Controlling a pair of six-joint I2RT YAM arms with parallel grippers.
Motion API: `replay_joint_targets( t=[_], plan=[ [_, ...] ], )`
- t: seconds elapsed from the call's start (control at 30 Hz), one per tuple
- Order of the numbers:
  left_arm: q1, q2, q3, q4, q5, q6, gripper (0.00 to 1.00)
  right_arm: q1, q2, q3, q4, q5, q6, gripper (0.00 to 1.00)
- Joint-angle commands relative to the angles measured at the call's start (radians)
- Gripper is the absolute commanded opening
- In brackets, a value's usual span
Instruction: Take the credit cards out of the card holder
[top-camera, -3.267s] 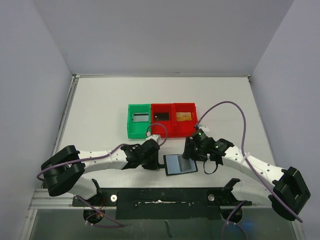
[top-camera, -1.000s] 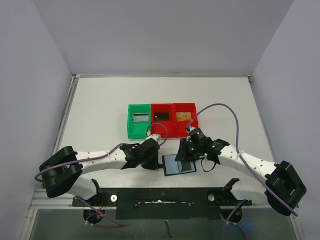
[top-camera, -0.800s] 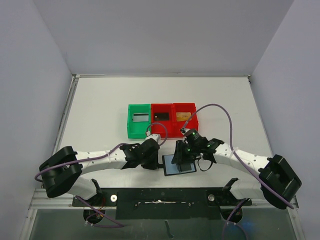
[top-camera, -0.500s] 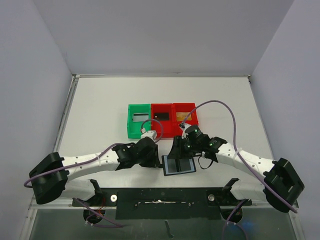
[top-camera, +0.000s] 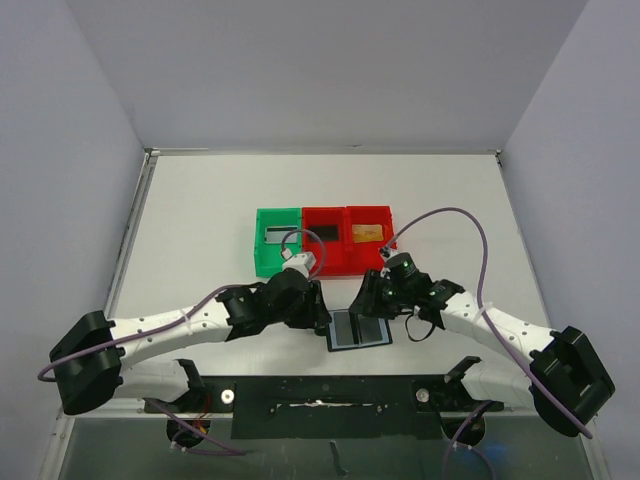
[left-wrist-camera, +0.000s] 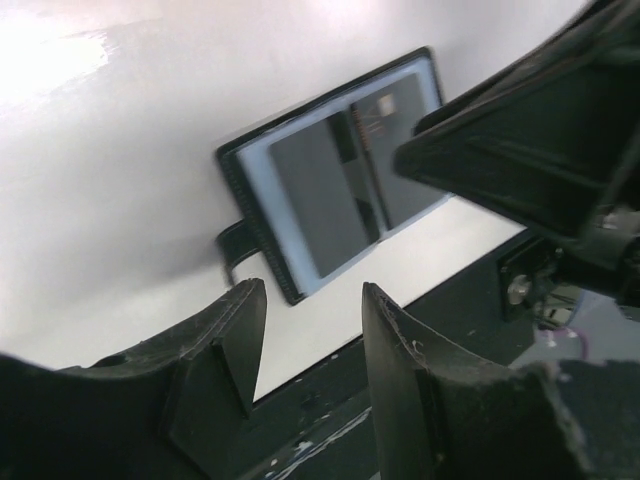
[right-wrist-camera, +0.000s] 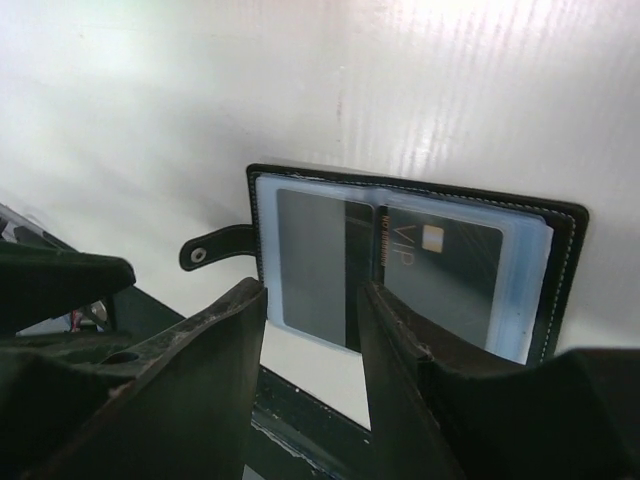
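The card holder (top-camera: 357, 329) lies open and flat near the table's front edge, with its tab (right-wrist-camera: 212, 251) pointing left. In its clear pockets sit a dark credit card marked VIP (right-wrist-camera: 440, 268) and a greyish card (right-wrist-camera: 310, 255). My left gripper (top-camera: 321, 317) hovers just left of the holder (left-wrist-camera: 300, 195), open and with nothing between its fingers (left-wrist-camera: 215, 345). The right gripper (top-camera: 363, 303) hangs over the holder's far edge, also open and holding nothing (right-wrist-camera: 312, 325). More cards lie in the bins: greyish (top-camera: 280, 235), black (top-camera: 322, 232) and tan-gold (top-camera: 367, 233).
A green bin (top-camera: 262, 256) and two red bins (top-camera: 333, 262) (top-camera: 388, 228) stand in a row behind the holder. The black mounting rail (top-camera: 320, 400) runs along the front edge, close below the holder. The two grippers are close together over the holder.
The left gripper opened and rose from the holder's tab side. My right gripper closed partway and drew back slightly. The holder now lies flat.
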Motion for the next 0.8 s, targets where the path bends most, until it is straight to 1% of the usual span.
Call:
replay_joint_targets(
  t=[0.0, 0.17, 0.3, 0.4, 0.43, 0.5, 0.6, 0.67, 0.77],
  plan=[
    [-0.001, 0.061, 0.081, 0.189, 0.075, -0.029, 0.43, -0.004, -0.023, -0.042, 0.035, 0.046, 0.059, 0.43],
    [-0.01, 0.179, 0.132, 0.221, 0.108, -0.044, 0.45, -0.004, -0.013, -0.07, 0.056, 0.057, 0.077, 0.43],
    [-0.01, 0.246, 0.119, 0.24, 0.107, -0.083, 0.44, -0.006, -0.009, -0.103, 0.107, 0.019, 0.09, 0.42],
    [-0.013, 0.265, 0.095, 0.257, 0.123, -0.097, 0.37, -0.016, 0.022, -0.156, 0.256, -0.102, 0.116, 0.4],
    [-0.015, 0.266, 0.088, 0.253, 0.123, -0.093, 0.34, -0.017, 0.036, -0.16, 0.273, -0.103, 0.131, 0.4],
    [-0.015, 0.269, 0.07, 0.238, 0.107, -0.078, 0.29, -0.017, 0.064, -0.15, 0.246, -0.072, 0.137, 0.4],
    [-0.013, 0.287, 0.041, 0.245, 0.094, -0.053, 0.18, 0.001, 0.049, -0.12, 0.13, 0.056, 0.13, 0.41],
    [-0.014, 0.324, 0.029, 0.231, 0.058, -0.058, 0.08, -0.003, 0.029, -0.136, 0.138, 0.042, 0.114, 0.44],
    [-0.02, 0.366, -0.003, 0.25, 0.055, -0.079, 0.03, -0.014, 0.042, -0.145, 0.129, 0.01, 0.092, 0.44]
  ],
)
